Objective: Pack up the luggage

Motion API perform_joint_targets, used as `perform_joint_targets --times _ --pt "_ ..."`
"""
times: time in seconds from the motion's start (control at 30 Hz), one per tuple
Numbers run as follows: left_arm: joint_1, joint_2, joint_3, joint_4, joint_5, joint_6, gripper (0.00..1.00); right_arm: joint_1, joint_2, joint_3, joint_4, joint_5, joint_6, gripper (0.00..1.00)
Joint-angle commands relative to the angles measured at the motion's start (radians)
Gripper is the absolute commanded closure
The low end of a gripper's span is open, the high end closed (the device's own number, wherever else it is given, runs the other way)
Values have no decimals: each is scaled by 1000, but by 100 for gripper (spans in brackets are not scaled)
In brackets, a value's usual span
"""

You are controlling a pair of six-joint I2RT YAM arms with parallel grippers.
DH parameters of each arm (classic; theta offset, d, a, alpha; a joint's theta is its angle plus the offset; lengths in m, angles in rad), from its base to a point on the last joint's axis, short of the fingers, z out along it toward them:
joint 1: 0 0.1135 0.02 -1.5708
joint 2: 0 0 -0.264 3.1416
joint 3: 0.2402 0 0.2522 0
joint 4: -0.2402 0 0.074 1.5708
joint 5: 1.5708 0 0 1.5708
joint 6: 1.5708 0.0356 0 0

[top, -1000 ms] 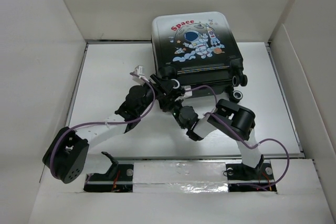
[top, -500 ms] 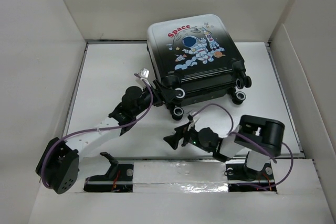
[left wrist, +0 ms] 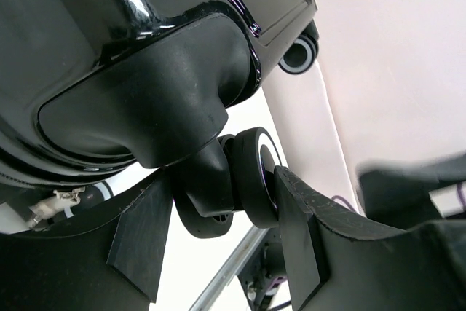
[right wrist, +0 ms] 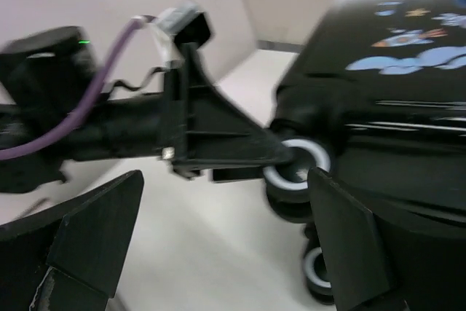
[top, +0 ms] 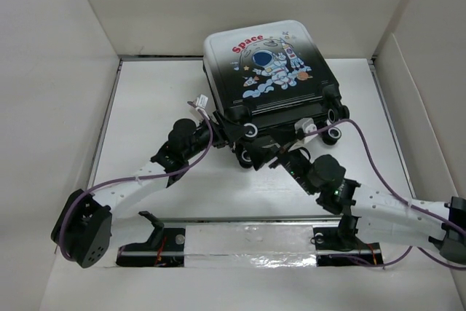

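The luggage [top: 266,63] lies shut at the back of the table, astronaut print up and wheels toward me. My left gripper [top: 237,132] is shut on its near-left wheel [top: 250,131]. The left wrist view shows that wheel [left wrist: 251,176] and its caster pinched inside the gripper [left wrist: 222,213], one finger [left wrist: 298,231] pressed on the wheel's face. My right gripper [top: 282,147] hangs open just in front of the luggage's wheeled edge. In the right wrist view its fingers [right wrist: 95,231] stand wide apart with nothing between them, facing the left gripper [right wrist: 211,136] and the wheel [right wrist: 295,165].
White walls [top: 58,71] box in the table on three sides. A metal rail [top: 247,242] with both arm bases runs along the near edge. More luggage wheels [top: 335,134] stick out at the near right corner. Purple cables [top: 371,154] loop over both arms.
The right arm pulled back toward the rail, then reached forward again to the luggage's wheeled edge with its jaws opened wide. The luggage turned slightly. The left gripper stayed on the wheel.
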State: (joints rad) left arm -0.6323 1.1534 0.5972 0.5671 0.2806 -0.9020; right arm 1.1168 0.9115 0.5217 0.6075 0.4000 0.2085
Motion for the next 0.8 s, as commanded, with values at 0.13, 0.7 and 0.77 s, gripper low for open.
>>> perform_joint_targets --times 0.13,0.7,0.77 --pt "2 -14 -8 326 190 -81 100 -26 130 115 -190 143 -97 0" --pt "2 -4 -48 369 232 -137 100 -121 361 158 112 23 -149 6" --pt "2 -6 -48 356 235 -132 100 -132 375 166 136 8 -152 6"
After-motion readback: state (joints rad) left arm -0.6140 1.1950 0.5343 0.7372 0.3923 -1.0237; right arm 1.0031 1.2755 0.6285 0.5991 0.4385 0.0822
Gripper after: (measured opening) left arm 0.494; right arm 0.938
